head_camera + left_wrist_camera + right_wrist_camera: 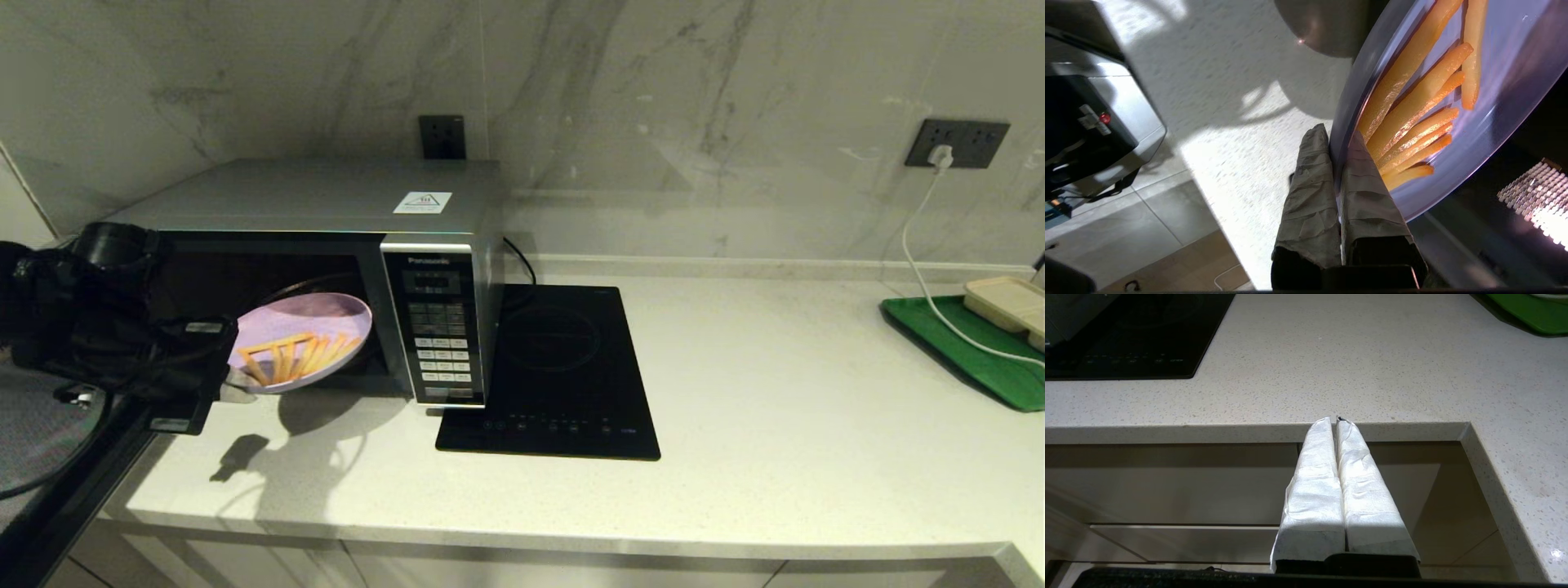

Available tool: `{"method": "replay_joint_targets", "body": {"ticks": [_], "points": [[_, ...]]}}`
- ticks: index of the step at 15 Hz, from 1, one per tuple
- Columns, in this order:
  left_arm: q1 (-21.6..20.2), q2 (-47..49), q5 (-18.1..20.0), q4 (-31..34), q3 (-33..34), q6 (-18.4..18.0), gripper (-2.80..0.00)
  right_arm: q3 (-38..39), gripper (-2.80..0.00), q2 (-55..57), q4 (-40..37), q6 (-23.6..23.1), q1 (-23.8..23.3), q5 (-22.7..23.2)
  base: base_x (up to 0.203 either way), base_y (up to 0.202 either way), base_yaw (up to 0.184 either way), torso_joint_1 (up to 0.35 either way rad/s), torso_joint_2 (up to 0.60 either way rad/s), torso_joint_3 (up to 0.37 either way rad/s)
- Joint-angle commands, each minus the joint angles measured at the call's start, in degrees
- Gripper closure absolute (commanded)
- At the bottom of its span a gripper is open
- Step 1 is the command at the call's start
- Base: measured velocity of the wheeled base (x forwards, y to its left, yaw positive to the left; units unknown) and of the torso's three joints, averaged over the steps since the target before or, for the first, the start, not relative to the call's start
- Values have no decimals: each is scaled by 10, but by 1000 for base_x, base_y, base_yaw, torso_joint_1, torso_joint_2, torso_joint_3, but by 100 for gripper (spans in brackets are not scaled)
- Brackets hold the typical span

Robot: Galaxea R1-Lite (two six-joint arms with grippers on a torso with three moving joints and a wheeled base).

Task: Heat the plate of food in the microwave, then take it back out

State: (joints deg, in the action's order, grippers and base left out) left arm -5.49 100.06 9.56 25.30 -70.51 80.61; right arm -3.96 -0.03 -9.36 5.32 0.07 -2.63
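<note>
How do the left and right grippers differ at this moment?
The left gripper is shut on the rim of the plate of food at the microwave opening; the right gripper is shut on nothing, parked off the counter edge. Both have wrapped fingers.

Seen from the head, high and looking forward and down across the counter to the marble wall, with the microwave at the left end and the green tray at the right edge. Shot close from the left wrist along the left gripper, onto the plate of food at the microwave's mouth, also in the head view. Taken from the right wrist, low before the counter's front edge, facing past the right gripper toward the induction cooktop, shared with the head view.
</note>
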Motion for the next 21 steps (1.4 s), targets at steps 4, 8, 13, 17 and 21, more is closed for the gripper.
{"method": "replay_joint_targets", "body": {"ticks": [4, 8, 13, 17, 21], "points": [[1, -110, 13, 1, 84, 0, 0, 0, 0, 0, 0, 0, 0, 0, 0, 0, 0, 0, 0, 0], [6, -202, 29, 1, 163, -22, 0, 0, 0, 0, 0, 0, 0, 0, 0, 0, 0, 0, 0, 0], [93, -291, 41, 8, 229, -26, 0, 0, 0, -1, 0, 0, 0, 0, 0, 0, 0, 0, 0, 0], [202, -312, 39, 6, 246, -28, 0, 0, 0, 0, 0, 0, 0, 0, 0, 0, 0, 0, 0, 0], [302, -262, 40, 3, 244, -47, 0, 0, 0, -1, 0, 0, 0, 0, 0, 0, 0, 0, 0, 0]]}}
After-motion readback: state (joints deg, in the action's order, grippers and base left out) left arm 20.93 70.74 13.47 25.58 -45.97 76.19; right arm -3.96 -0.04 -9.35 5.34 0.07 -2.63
